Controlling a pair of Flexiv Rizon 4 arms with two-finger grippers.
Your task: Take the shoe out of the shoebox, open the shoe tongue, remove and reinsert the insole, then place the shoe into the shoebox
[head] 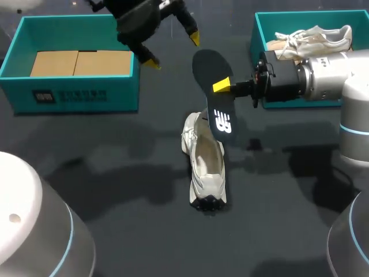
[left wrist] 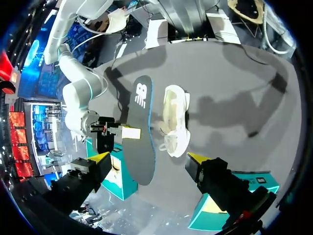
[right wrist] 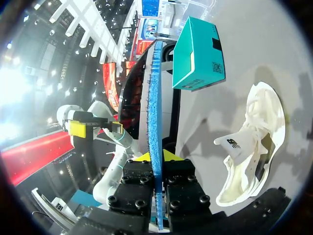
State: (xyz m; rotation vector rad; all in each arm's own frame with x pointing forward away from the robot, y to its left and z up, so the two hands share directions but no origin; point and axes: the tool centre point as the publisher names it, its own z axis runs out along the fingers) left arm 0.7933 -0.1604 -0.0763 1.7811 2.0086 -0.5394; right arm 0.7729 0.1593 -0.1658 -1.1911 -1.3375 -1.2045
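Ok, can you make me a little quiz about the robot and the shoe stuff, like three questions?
1. True or false: the insole is tucked inside the white shoe on the table.
2. Which one holds the insole? A) left gripper B) right gripper C) neither
3. Fill in: the second shoe lies in the box on the robot's ____ side.

Key: 1 false, it is held up above the shoe; 2 B; 3 right.
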